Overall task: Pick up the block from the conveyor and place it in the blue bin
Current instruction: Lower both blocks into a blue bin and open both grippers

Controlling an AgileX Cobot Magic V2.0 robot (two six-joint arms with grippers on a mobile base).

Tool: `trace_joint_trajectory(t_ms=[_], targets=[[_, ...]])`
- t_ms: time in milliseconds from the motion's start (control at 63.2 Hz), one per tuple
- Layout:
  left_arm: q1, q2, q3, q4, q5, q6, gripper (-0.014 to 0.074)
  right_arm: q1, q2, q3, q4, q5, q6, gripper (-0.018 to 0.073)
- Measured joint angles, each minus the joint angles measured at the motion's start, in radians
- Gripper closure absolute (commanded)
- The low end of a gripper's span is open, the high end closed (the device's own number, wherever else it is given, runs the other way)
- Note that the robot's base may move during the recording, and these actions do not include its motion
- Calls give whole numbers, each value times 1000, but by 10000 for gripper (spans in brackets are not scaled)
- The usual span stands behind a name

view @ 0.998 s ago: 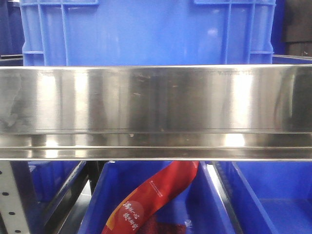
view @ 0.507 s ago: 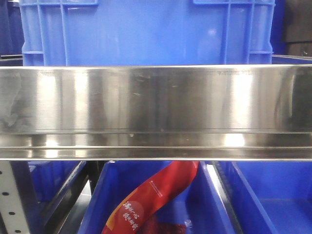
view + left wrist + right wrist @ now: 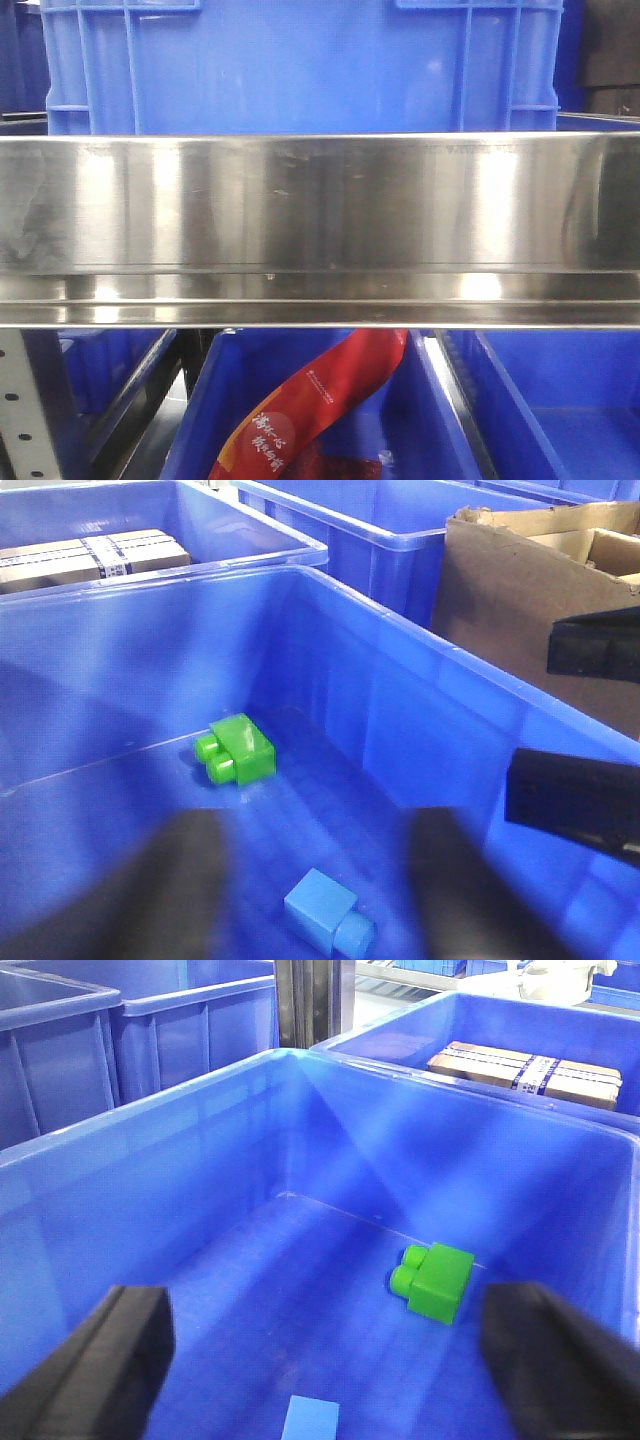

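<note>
Both wrist views look down into one blue bin (image 3: 420,710) (image 3: 150,1190). A green block (image 3: 240,750) (image 3: 435,1280) lies on its side on the bin floor near the far wall. A light blue block (image 3: 322,910) (image 3: 310,1420) lies on the floor nearer the cameras. My left gripper (image 3: 315,825) hangs open over the bin, with the light blue block to the left of its fingers and nothing held. Open too and empty, my right gripper (image 3: 330,1305) hangs above the same bin. The conveyor is out of view.
A wide stainless steel rail (image 3: 320,230) fills the front view, with a blue crate (image 3: 300,65) behind it and a red packet (image 3: 320,400) in a bin below. A brown cardboard box (image 3: 510,590) and bins holding taped cartons (image 3: 90,555) (image 3: 530,1070) stand around the bin. Two black parts (image 3: 575,800) jut in at the right.
</note>
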Motion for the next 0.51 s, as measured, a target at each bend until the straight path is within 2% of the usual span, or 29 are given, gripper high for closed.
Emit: trace_joint_trajectory(t_ms=[127, 158, 507], targets=[[0, 0, 0, 0, 0, 0, 703, 0, 0, 0, 0, 14, 0, 648], [0, 0, 0, 0, 0, 0, 707, 0, 0, 0, 0, 22, 0, 732], [0, 0, 0, 0, 6, 0, 707, 0, 0, 0, 2, 53, 0, 727]])
